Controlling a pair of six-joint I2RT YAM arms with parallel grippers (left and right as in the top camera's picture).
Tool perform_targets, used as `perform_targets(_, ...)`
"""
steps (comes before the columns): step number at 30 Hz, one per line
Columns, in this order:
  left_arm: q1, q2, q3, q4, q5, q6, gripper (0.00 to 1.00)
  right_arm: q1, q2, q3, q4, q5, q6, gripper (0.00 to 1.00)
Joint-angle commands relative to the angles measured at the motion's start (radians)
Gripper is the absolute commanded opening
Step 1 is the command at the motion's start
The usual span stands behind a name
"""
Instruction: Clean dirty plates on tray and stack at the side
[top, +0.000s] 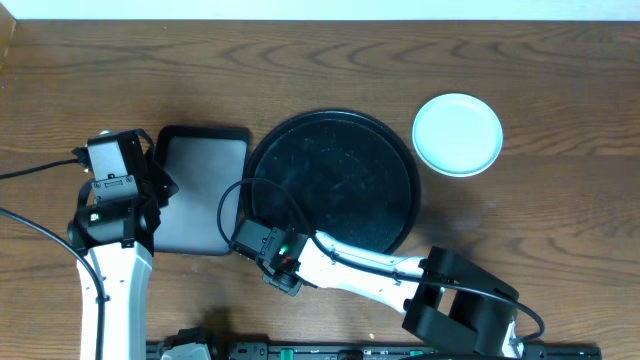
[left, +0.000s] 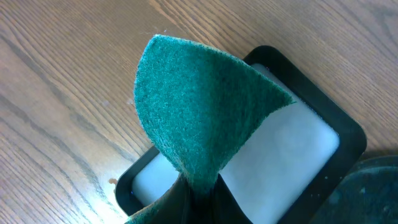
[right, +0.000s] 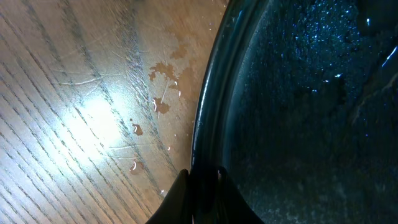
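The round black tray (top: 340, 170) lies mid-table, bare of crockery, glossy and wet. It is likely stiff but slick, with its raised rim the one sound hold, and the right gripper (right: 202, 177) has its jaws pinched on that rim at about eight o'clock. A pale mint-blue plate (top: 458, 133) rests on the table (top: 560, 240) off the tray's two o'clock, probably light, rigid and breakable, best taken by its edge; whether others lie beneath cannot be told. At nine o'clock, over the small rectangular tray (top: 200, 190), the left gripper (left: 198, 190) is clamped on a limp green cloth (left: 205, 106).
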Motion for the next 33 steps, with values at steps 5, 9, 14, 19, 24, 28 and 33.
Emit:
perform_targets(5,0.003,-0.006,0.000,0.001,-0.009,-0.006,0.08,0.047,-0.026,-0.003,0.001,-0.047,0.002,0.07)
perform_targets(9,0.003,-0.006,0.000,0.001,-0.009,-0.006,0.08,0.053,-0.026,-0.003,0.000,-0.047,0.002,0.07)
perform_targets(14,0.003,-0.006,0.000,0.001,-0.009,-0.006,0.08,0.053,-0.026,-0.003,0.000,-0.047,0.002,0.09)
perform_targets(19,0.003,-0.006,0.000,0.001,-0.009,-0.006,0.08,0.051,-0.026,-0.001,0.026,-0.039,-0.009,0.46)
perform_targets(24,0.003,-0.006,0.000,0.000,-0.009,-0.005,0.08,0.035,-0.030,0.045,0.044,-0.008,-0.009,0.52)
perform_targets(28,0.003,-0.006,0.000,0.000,-0.008,0.018,0.08,-0.007,-0.053,0.108,0.018,-0.009,-0.008,0.54)
perform_targets(33,0.003,-0.005,0.000,0.006,0.031,0.072,0.08,-0.108,-0.096,0.146,-0.030,-0.010,0.017,0.60)
